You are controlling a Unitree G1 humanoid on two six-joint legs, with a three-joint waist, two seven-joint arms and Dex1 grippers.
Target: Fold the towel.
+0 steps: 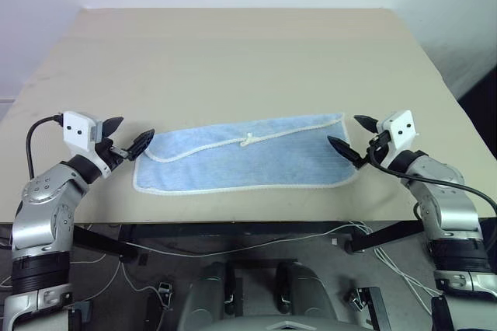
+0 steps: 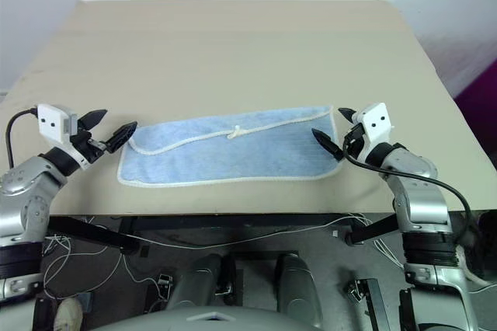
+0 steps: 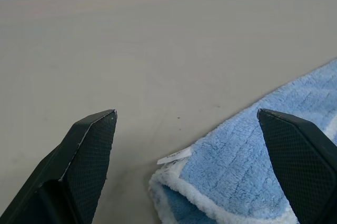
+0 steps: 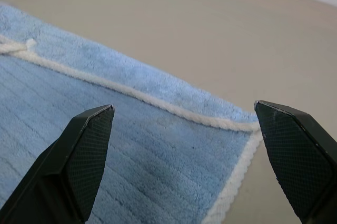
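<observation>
The light blue towel (image 1: 245,156) lies folded lengthwise near the table's front edge, its white stitched edging running across the top layer and a small white loop (image 1: 248,140) at the middle. My left gripper (image 1: 128,137) hovers open at the towel's left end, where a white tag (image 3: 175,155) sticks out from the corner. My right gripper (image 1: 353,138) stands open at the towel's right end, its fingers (image 4: 84,155) spread over the right corner. Neither gripper holds anything.
The beige table (image 1: 233,59) stretches bare behind the towel to a white wall. Below the front edge are the table's dark frame and loose cables (image 1: 256,242) on the floor.
</observation>
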